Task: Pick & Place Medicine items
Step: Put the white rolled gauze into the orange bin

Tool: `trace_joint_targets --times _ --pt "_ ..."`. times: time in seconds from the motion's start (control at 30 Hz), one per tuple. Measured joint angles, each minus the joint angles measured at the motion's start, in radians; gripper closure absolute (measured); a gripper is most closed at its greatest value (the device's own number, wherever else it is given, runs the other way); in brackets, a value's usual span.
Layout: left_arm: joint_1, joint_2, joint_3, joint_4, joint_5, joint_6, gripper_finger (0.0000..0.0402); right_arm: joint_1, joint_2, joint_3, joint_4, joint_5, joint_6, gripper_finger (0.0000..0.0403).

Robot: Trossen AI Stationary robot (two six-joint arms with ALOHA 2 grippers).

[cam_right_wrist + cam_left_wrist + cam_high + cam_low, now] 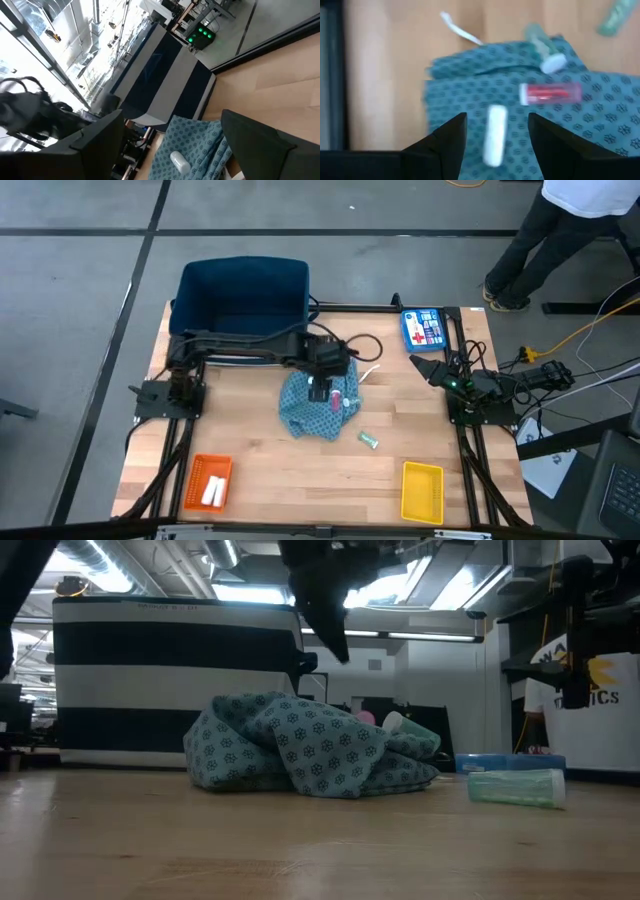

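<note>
So the medicine pieces are mostly sitting on the teal cloth [318,406] in the middle of the high view. In the left wrist view there's a white tube [495,135] lying on the cloth right between the spread fingers, with a pink-red tube [550,93] just beside it and a clear white-capped one [545,50] up near the cloth's edge. A pale green tube [369,441] lies on bare wood, lower right of the cloth.

The left gripper [319,390] hangs over the cloth, jaws apart, gripping nothing. The right gripper [432,368] is parked at the right edge, below the blue box [424,329], also apart and empty. An orange tray [209,482] at lower left holds white pieces; a yellow tray [422,491] sits lower right.
</note>
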Motion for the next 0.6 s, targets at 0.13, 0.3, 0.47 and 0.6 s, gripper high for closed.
trace_joint_targets --times 0.13,0.3,0.47,0.6 --pt "0.007 0.065 -0.001 0.001 0.075 0.042 0.0194 -0.001 0.0 0.0 0.001 0.0 0.0 0.0069" --pt "0.017 0.134 -0.001 -0.005 0.079 0.07 0.0194 -0.001 0.0 0.0 0.001 0.0 0.001 0.0069" --pt "0.038 0.173 -0.001 -0.009 0.078 0.07 0.0194 -0.001 0.0 0.0 0.001 0.0 0.001 0.0069" --pt "0.057 0.196 -0.001 -0.019 0.064 0.055 0.0194 -0.001 0.0 0.0 0.001 0.0 0.0 0.0069"
